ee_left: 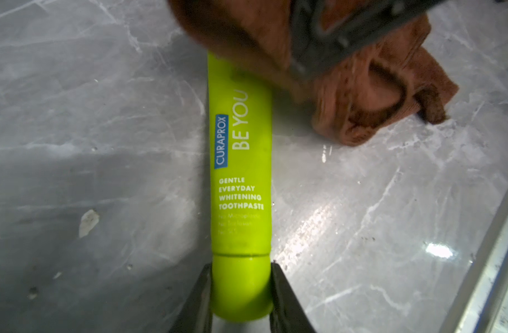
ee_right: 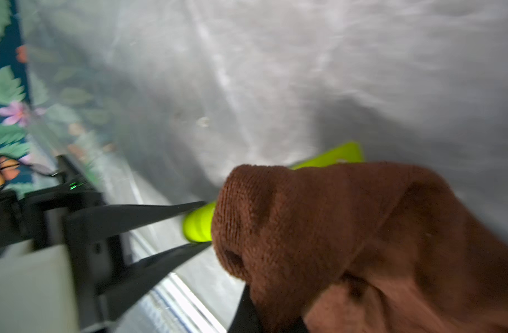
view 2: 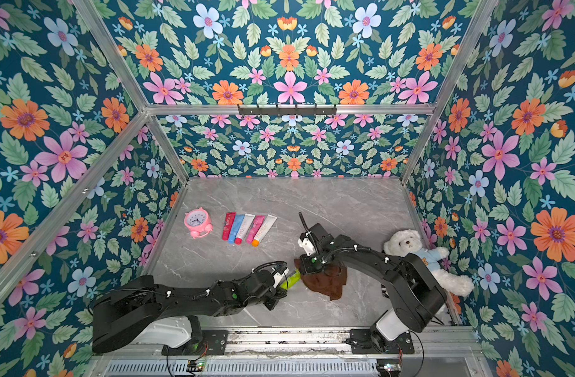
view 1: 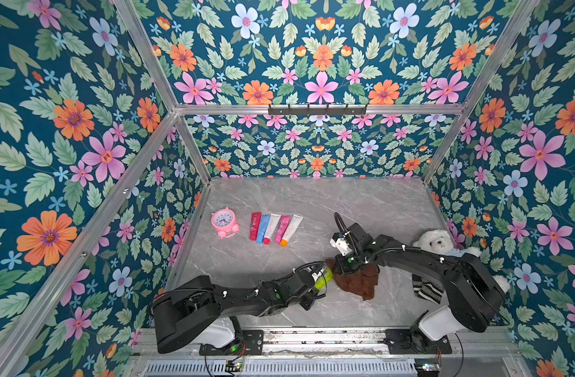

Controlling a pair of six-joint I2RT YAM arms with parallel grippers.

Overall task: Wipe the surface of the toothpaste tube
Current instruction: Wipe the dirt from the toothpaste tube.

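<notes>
The left hand (ee_left: 241, 272) is clamped on the cap end of the lime-green toothpaste tube (ee_left: 239, 173), one finger on each side of the cap. The tube (printed CURAPROX BE YOU) runs straight out from that hand over the grey marble desk (view 1: 312, 202), near its front edge. I cannot tell whether it rests on the desk or hangs just above it. Its flat far end is covered by the brown cloth (view 1: 357, 282), which the right hand (view 1: 341, 268) holds pinched, its fingers closed together in the bunched fabric. In both top views the two hands meet over the tube, with the cloth trailing onto the desk. Farther back lie a pink alarm clock (view 1: 224, 222) and a row of five tubes (view 1: 274, 228).
</notes>
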